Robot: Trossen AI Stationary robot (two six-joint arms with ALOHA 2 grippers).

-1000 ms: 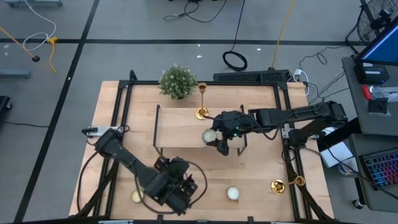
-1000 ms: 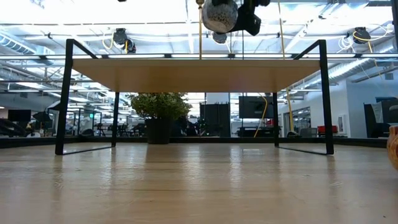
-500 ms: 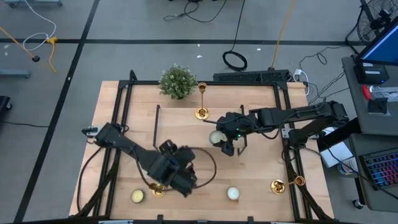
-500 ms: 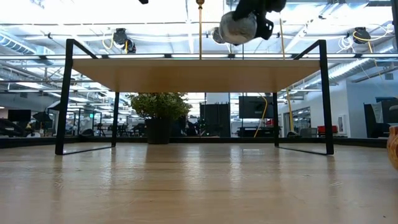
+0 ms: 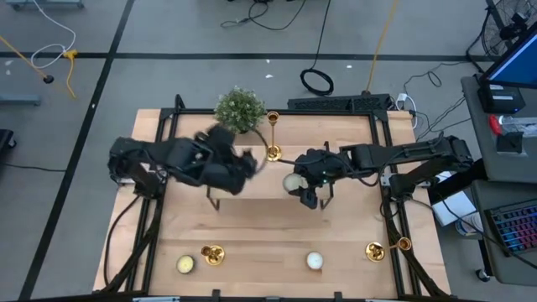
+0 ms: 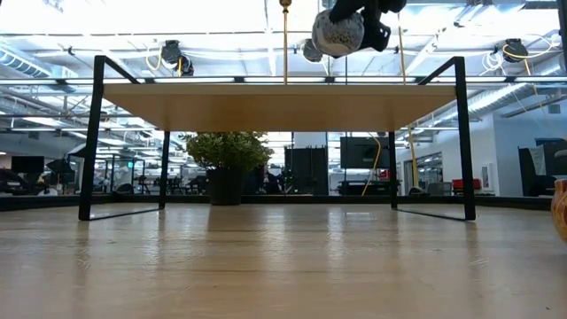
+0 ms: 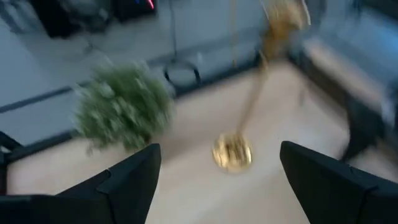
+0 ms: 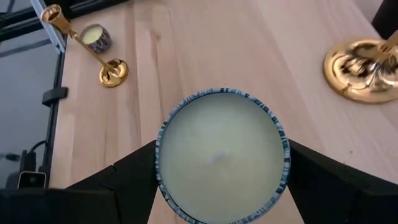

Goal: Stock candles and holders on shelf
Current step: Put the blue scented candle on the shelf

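Right pincer pinches a candle above the shelf at frame centre; left pincer, spread empty, faces the upright holder.

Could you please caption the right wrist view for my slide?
Right gripper holds a pale candle over the shelf, beside a gold holder.

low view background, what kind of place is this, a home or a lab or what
Probably a large open lab or industrial workspace, not a home: bright ceiling lights, exposed overhead ducts and hanging yellow cables, and dark equipment racks beyond the light-wood shelf on black legs.
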